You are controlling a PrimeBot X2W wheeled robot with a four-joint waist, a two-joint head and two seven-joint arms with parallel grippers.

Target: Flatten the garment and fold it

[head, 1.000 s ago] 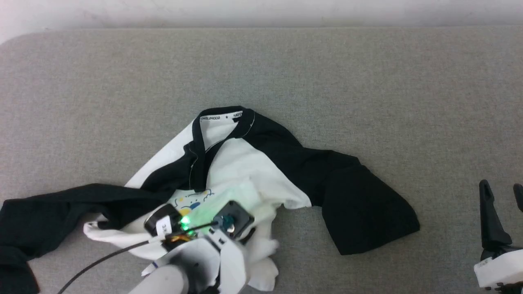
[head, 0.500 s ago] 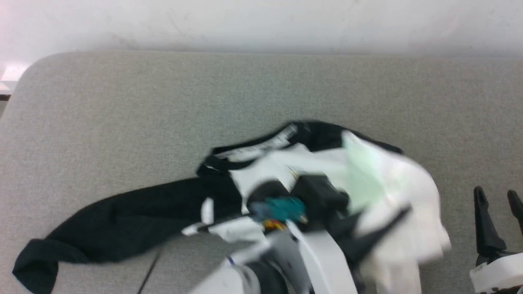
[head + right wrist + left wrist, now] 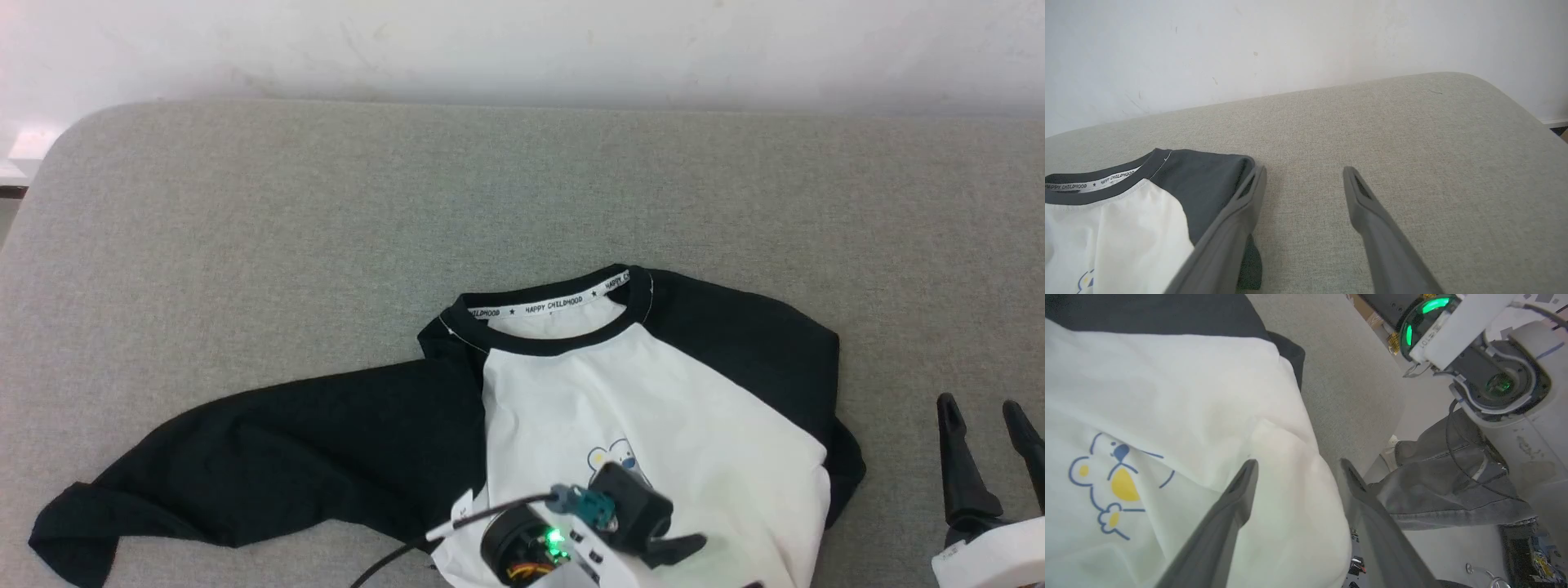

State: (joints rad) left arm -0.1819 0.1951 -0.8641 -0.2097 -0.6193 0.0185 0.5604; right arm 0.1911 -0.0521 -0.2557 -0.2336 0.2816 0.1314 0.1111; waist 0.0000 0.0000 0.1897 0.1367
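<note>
Showing open passage over the far band of the tabletop [image 3: 326, 188], running from the rounded left corner to the right edge and ending at the wall [image 3: 522, 41] behind. Showing the garment [image 3: 653, 408] covering the near middle and sending a black sleeve [image 3: 286, 441] out toward the near left, barring any low sweep there. Leaving a narrow bare strip between the garment's right edge and the right gripper [image 3: 980, 404], standing with fingers parted. Crowding the near edge with the left gripper [image 3: 1298, 465], hovering spread over the white hem.

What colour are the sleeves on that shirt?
Black sleeves on a white shirt; the head view shows it best.
</note>
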